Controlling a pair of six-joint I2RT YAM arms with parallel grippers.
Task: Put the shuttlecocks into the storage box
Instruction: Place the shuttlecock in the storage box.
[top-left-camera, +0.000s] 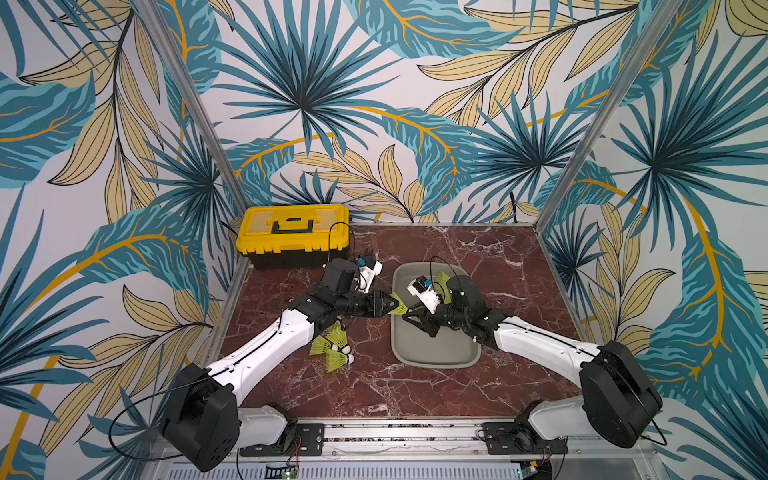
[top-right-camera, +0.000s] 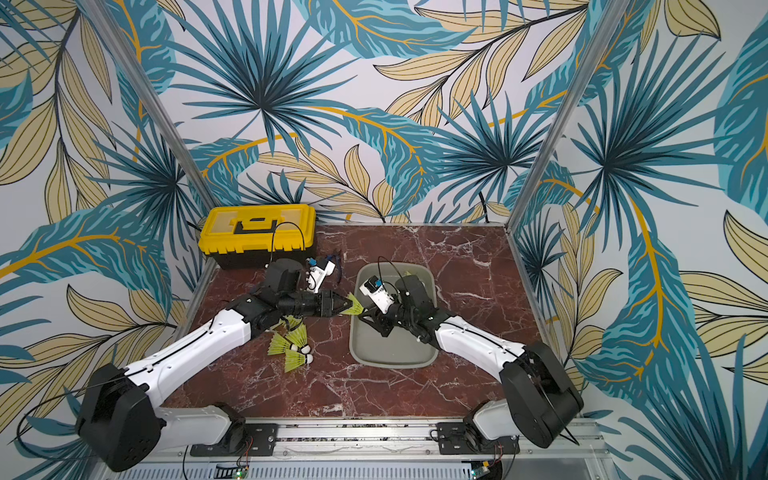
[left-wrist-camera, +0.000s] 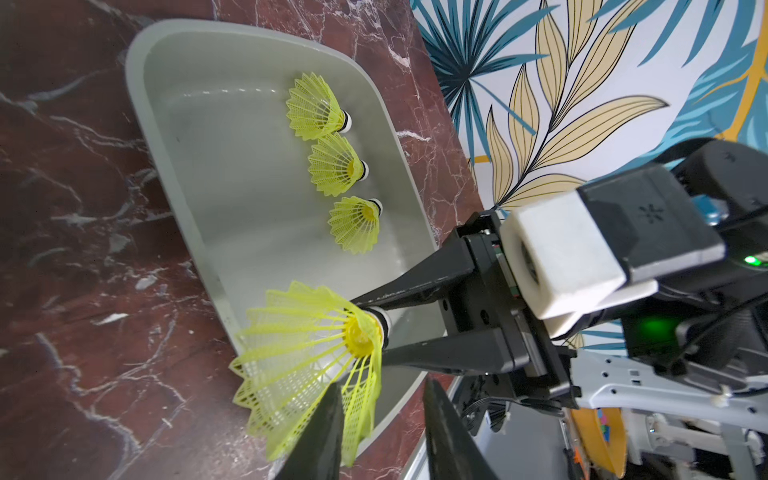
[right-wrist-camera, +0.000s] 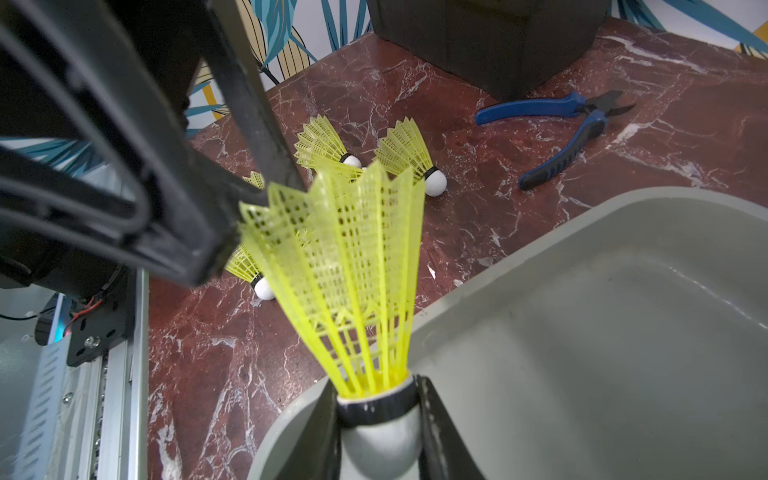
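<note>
Right pincer (right-wrist-camera: 378, 399) is clenched on a small neon yellow-green plastic shuttlecock (right-wrist-camera: 345, 270) w/ a cone-shaped mesh skirt. Both black fingers press the white rounded tip at its black band, plain in the right wrist view & again in the left wrist view. Left pincer (left-wrist-camera: 382, 382) is released: its two dark fingers stand apart w/ a clear gap. The skirt's outer rim lies partly between them & touches one finger; whether it touches the other, can't tell. In both top views the 2 pincers meet nearly tip to tip w/ the shuttlecock bridging them, skirt toward the left arm, tip toward the right arm. It hangs roughly level over the left long rim of the shallow grey plastic rectangular storage box (top-left-camera: 436, 362), tip end over the box. Three more shuttlecocks (left-wrist-camera: 336, 170) lie on their sides in a row on the box floor along one long wall, apart from both pincers. A loose cluster (top-left-camera: 328, 344) of the same kind lies on the red-brown marble tabletop (top-left-camera: 415, 395), left of the box & just beside the left forearm. Blue-handled pliers (right-wrist-camera: 582, 133) lie farther back, near the yellow-lidded black toolbox (top-left-camera: 293, 232).
</note>
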